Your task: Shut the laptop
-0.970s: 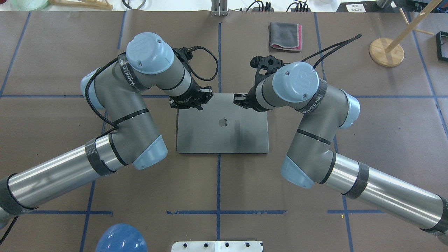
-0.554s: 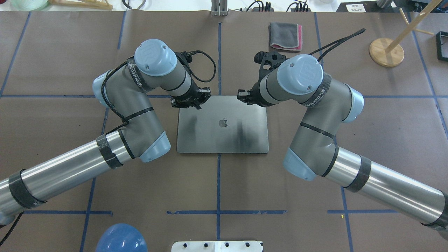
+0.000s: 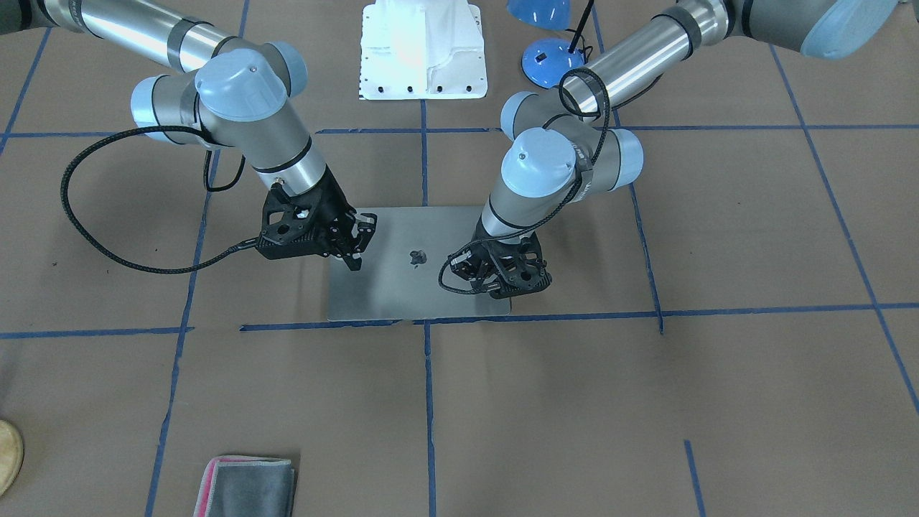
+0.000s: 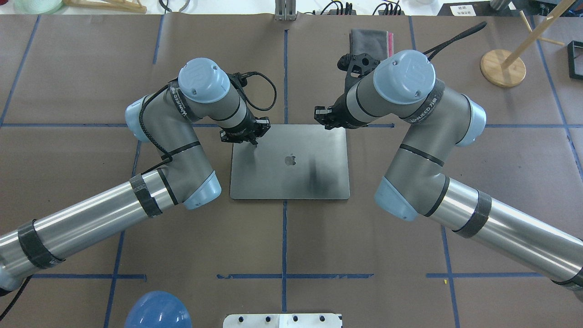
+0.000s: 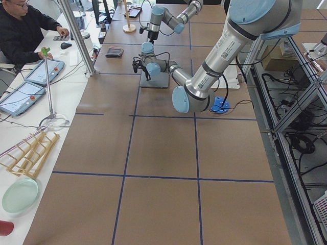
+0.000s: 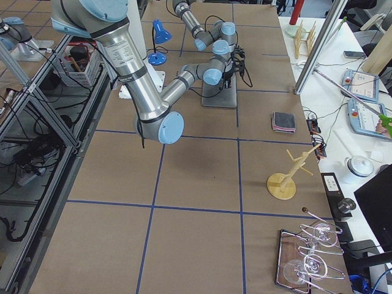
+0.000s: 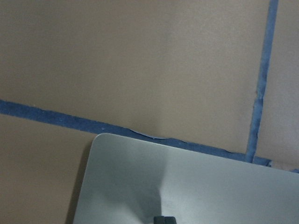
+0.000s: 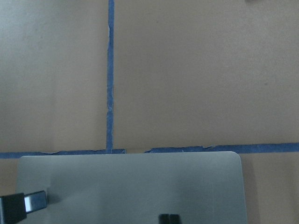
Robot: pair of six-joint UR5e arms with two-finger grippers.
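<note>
The laptop [image 4: 289, 161] lies flat on the brown table with its lid down and the apple logo facing up; it also shows in the front view [image 3: 418, 276]. My left gripper [image 4: 253, 135] hovers over the lid's far left corner and is shut; the left wrist view shows one fingertip [image 7: 164, 219] above the lid. My right gripper [image 4: 324, 119] is shut over the far right corner, with two fingertips [image 8: 23, 205] together in the right wrist view. Neither holds anything.
A folded grey-and-pink cloth [image 4: 369, 38] lies beyond the laptop, partly behind my right wrist. A wooden stand [image 4: 503, 67] is at the far right. A blue lamp [image 4: 157, 312] and a white base plate [image 4: 282, 320] sit at the near edge.
The left gripper has moved down toward the laptop's lid; the right wrist now covers part of the cloth. The lid lies slightly flatter.
</note>
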